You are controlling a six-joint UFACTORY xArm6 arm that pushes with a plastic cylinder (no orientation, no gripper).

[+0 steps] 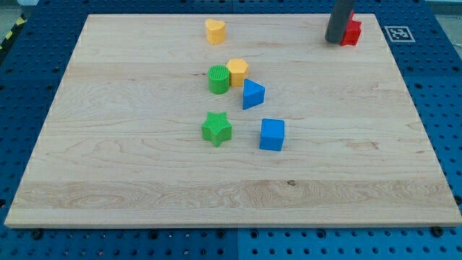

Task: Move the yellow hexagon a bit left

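A straight dark rod stands at the far right corner of the pale wooden counter [108, 173], its lower end, my tip [335, 42], resting against the left side of a small red plastic block [351, 33] whose shape is partly hidden behind the rod. The arm carries no end effector, only this rod, so there is nothing apart or together to report. The yellow plastic hexagon [237, 72] sits well away from the tip, about midway between the counter's left and right sides and toward the far edge, touching a ribbed green plastic cylinder [219, 79] on its left. Just beside the hexagon, toward the near right, lies a blue plastic triangular block [253, 94]. Nearer the front edge, a green plastic star [216, 129] and a blue plastic cube [272, 135] sit apart from each other, side by side. A second yellow plastic block, heart-shaped [215, 31], rests alone close to the far edge, beyond the hexagon and a little to its left. The counter lies on a blue perforated base [29, 79], with a black-and-white marker tag [400, 33] just off the far right corner.
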